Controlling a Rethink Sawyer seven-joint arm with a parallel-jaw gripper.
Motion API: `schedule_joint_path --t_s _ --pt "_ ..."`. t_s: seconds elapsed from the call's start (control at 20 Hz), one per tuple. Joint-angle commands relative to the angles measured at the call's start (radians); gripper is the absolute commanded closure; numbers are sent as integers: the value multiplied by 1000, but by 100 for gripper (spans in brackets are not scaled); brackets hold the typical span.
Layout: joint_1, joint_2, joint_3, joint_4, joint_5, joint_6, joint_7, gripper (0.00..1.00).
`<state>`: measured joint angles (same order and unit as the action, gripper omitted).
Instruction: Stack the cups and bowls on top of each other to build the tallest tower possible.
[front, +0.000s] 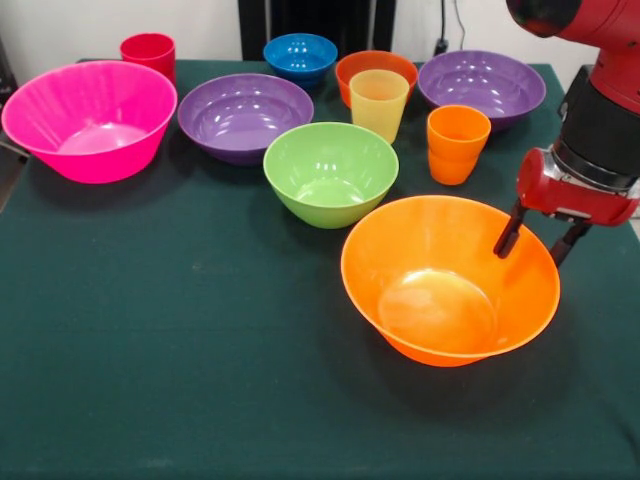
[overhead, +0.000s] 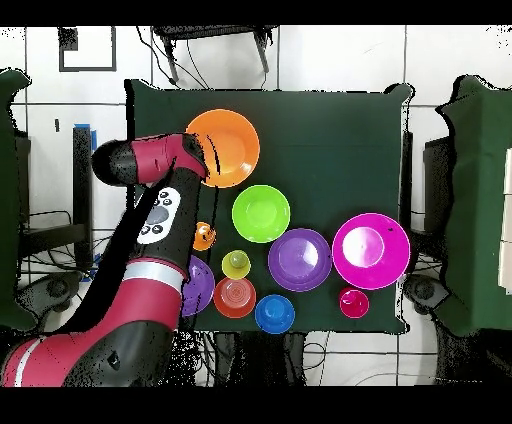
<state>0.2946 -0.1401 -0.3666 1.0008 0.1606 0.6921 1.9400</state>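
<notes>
My gripper (front: 537, 242) is open at the right rim of the big orange bowl (front: 440, 290), one finger inside the bowl and one outside. All bowls and cups stand apart on the table, nothing stacked. Behind it are the green bowl (front: 330, 170), orange cup (front: 457, 145) and pale yellow cup (front: 379, 105). Further back are the big pink bowl (front: 90, 120), two purple bowls (front: 245, 115) (front: 482, 85), the small blue bowl (front: 300, 55), the small orange-red bowl (front: 358, 66) and the red cup (front: 148, 50). In the overhead view my arm (overhead: 165, 215) covers the gripper and part of one purple bowl (overhead: 198, 287).
The table has a dark green cloth (front: 180, 350). The big orange bowl (overhead: 228, 145) stands alone toward the table's front side; the other pieces cluster toward the back. Chairs and desks stand around the table.
</notes>
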Motion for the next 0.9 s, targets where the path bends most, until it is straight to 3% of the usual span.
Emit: schedule_joint_path --t_s 0.05,0.9 --pt "-18 -11 118 -20 20 43 102 0" --pt "-23 -21 133 -8 39 57 90 0"
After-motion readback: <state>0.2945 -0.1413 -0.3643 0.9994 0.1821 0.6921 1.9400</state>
